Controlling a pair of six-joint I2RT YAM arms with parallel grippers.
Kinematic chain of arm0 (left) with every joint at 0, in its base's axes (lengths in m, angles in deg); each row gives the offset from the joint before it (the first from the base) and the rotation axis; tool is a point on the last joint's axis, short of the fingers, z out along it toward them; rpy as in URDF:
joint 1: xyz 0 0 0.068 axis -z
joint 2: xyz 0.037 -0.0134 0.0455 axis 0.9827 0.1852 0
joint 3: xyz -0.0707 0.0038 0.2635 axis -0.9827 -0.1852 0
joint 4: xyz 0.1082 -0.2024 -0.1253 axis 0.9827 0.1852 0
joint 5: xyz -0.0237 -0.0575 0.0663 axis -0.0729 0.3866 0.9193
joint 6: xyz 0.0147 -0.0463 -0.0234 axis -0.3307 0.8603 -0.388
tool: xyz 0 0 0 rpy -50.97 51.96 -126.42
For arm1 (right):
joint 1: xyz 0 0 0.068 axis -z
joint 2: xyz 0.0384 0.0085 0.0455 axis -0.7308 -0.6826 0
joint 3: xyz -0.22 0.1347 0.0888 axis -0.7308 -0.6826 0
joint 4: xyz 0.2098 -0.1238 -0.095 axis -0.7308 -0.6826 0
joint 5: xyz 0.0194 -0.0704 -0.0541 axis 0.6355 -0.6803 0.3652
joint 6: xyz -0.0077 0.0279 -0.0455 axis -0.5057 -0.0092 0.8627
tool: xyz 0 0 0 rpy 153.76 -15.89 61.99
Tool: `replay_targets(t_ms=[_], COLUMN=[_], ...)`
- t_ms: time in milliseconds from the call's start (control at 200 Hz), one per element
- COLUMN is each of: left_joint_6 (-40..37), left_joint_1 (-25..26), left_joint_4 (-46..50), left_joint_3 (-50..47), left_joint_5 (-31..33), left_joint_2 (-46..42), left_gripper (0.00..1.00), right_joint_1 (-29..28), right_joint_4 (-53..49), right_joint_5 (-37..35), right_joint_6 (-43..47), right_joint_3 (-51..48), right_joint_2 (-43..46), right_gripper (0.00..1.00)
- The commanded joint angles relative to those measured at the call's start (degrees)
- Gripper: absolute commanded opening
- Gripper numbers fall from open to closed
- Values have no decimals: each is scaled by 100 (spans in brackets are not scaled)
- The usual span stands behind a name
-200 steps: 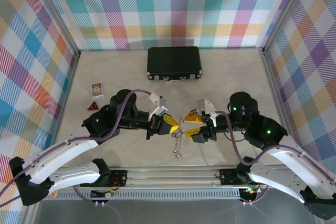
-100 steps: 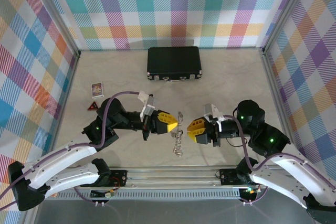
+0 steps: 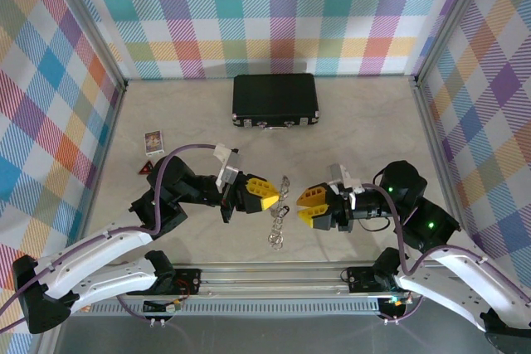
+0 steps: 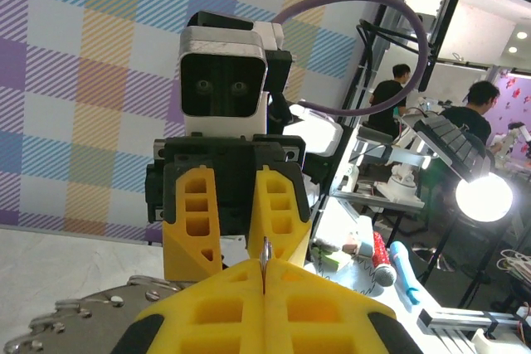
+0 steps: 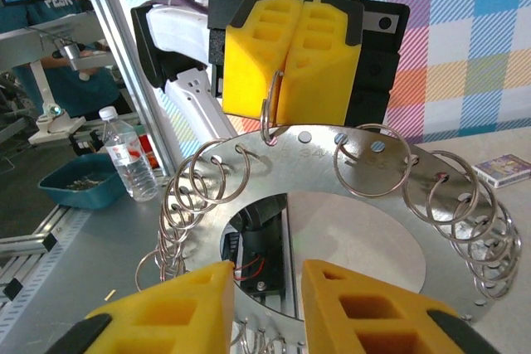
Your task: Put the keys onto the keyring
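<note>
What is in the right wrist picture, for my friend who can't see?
A silvery metal wreath strung with wire rings hangs from the left gripper, whose yellow jaws pinch one ring at its top. The right gripper sits in front, jaws apart.

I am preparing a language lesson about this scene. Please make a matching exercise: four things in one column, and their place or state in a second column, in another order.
Things:
1. left gripper
2. right gripper
3. keys
4. black case

Places or states:
A. lying closed near the far wall
B. open, holding nothing
C. hanging between the two grippers
D. shut on the keyring

Pairs: 1-D, 2-B, 3-C, 4-A
</note>
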Motion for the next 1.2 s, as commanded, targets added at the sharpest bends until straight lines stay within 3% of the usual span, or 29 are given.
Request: replay_targets(t_ms=[0,260,440,765,995,1195], left_joint_6=[-121,-839,-1154,-1475,-1543,-1209], left_joint_1=[-68,-62,-68,-68,-67,-61], left_joint_4=[-187,660,1085,1884,2311,1949], left_joint_3=[46,-18,-119,-221,-382,-730], left_joint_5=[113,1168,1483,2010,2218,2133], left_joint_2=[-131,-406,-596,-908,-1158,-1353], left_gripper=[0,0,0,0,0,0], right_joint_1=[-31,17,252,1000,1042,1037], right_joint_4=[176,-341,-858,-1152,-1349,-1324], right_joint_5=[-88,-813,-893,-1210,-1566,-1592], right_joint_6=[-99,-300,-537,-1063,-1284,-1448], right_joint_3=[-64,57,131,-108,-141,-144], right_joint_2=[60,-156,-539,-1420,-2508,-3519], right_gripper=[34,58,74,84,87,84])
